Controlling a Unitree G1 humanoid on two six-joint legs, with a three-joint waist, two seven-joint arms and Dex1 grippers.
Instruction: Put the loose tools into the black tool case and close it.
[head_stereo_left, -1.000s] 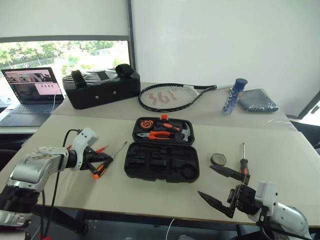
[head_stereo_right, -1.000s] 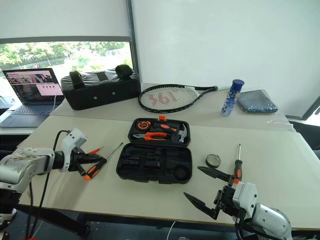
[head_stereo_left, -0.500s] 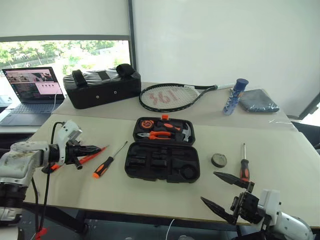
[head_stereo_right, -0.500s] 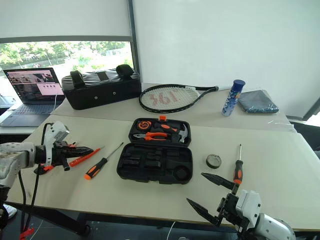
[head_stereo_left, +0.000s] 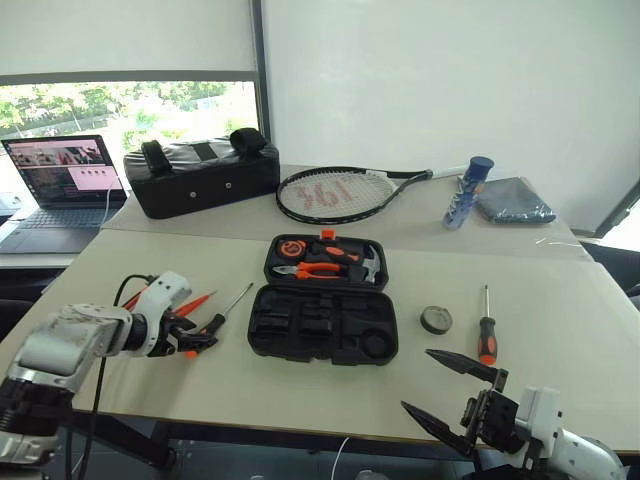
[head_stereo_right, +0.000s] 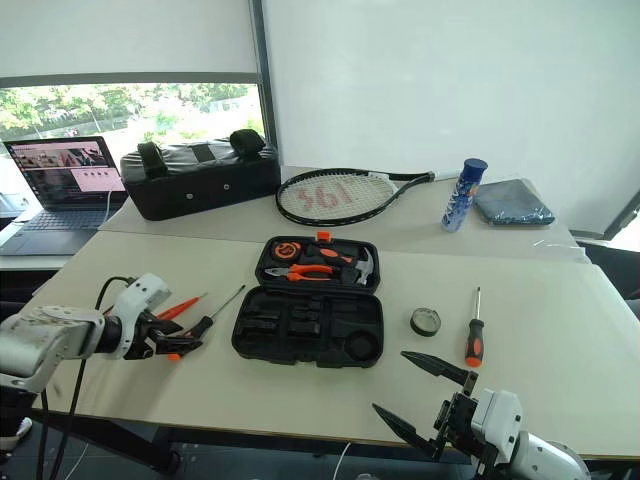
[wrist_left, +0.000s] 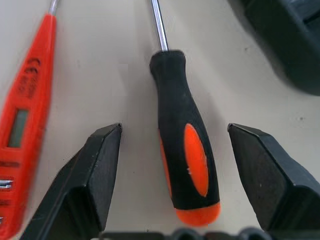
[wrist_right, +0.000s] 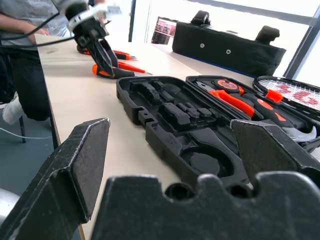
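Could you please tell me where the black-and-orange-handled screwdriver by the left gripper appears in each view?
Left eye view: black-and-orange-handled screwdriver, lower left.
Right eye view: screwdriver, lower left.
Left wrist view: screwdriver, centre.
Right wrist view: screwdriver, upper left.
Shared landmark: open black plastic tool case.

From my remote seat I read red strokes like "194" on the strings of the tennis racket (head_stereo_left: 338, 194) at twelve o'clock from the case, and a "CE" mark on the thin orange screwdriver (wrist_left: 22, 122).

table (head_stereo_left: 300, 385) w/ tool case (head_stereo_left: 322, 322), screwdrivers (head_stereo_left: 486, 335)
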